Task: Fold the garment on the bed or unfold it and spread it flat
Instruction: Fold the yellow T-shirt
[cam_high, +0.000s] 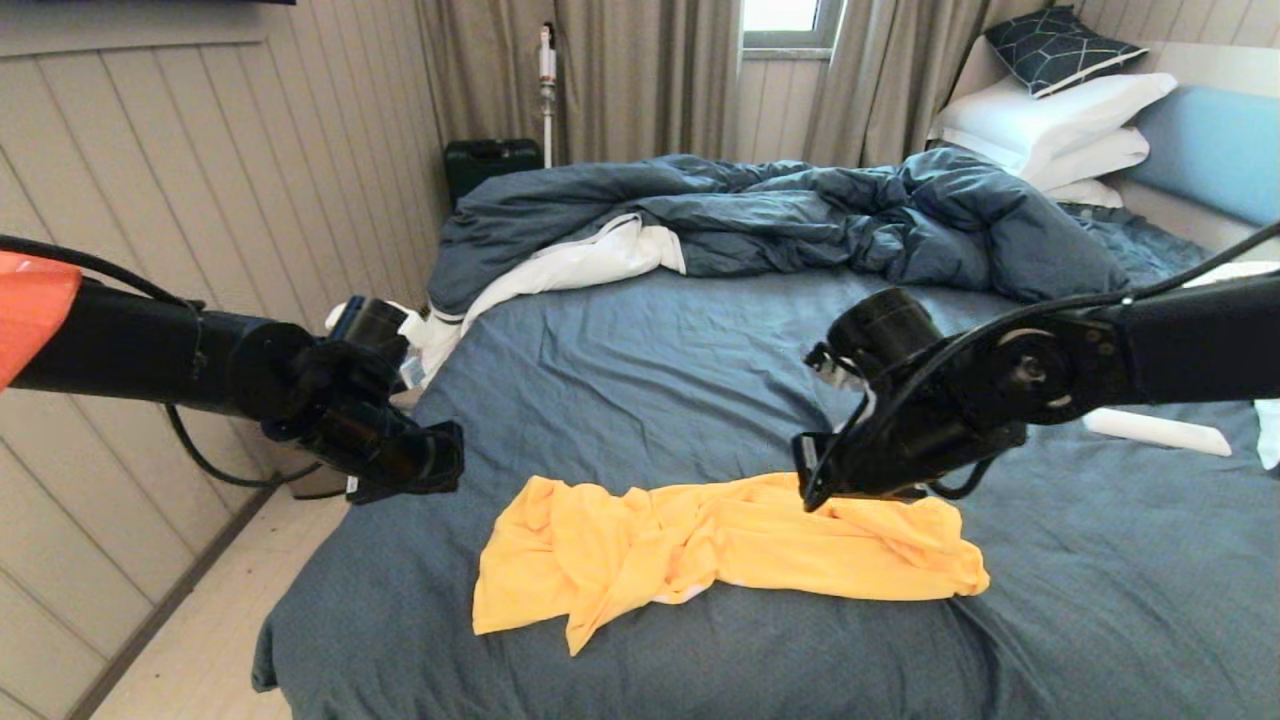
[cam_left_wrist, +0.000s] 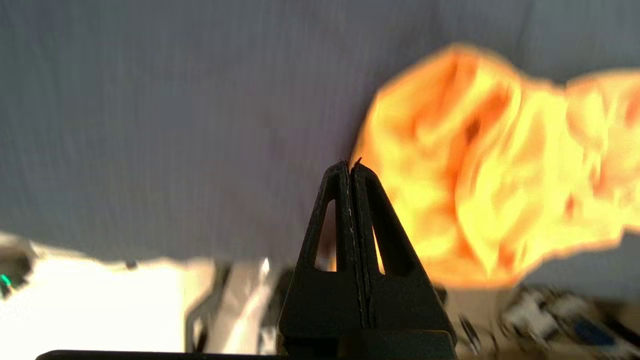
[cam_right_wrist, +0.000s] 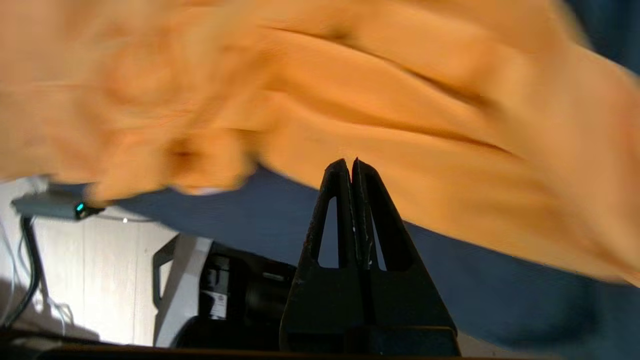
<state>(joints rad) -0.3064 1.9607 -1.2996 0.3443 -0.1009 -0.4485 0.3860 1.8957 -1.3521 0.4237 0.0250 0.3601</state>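
The garment is a yellow-orange T-shirt lying bunched in a long crumpled band across the near part of the bed's slate-blue sheet. My left gripper hovers over the bed's left edge, just left of the shirt's left end, shut and holding nothing. In the left wrist view its gripper points at bare sheet beside the garment. My right gripper hangs shut over the shirt's far edge, right of its middle. Its tips sit in front of the garment with no fabric between them.
A rumpled dark blue duvet with white underside lies across the far half of the bed. White pillows and a light blue headboard are at the far right. A white flat object rests on the sheet at right. Floor and panelled wall are left.
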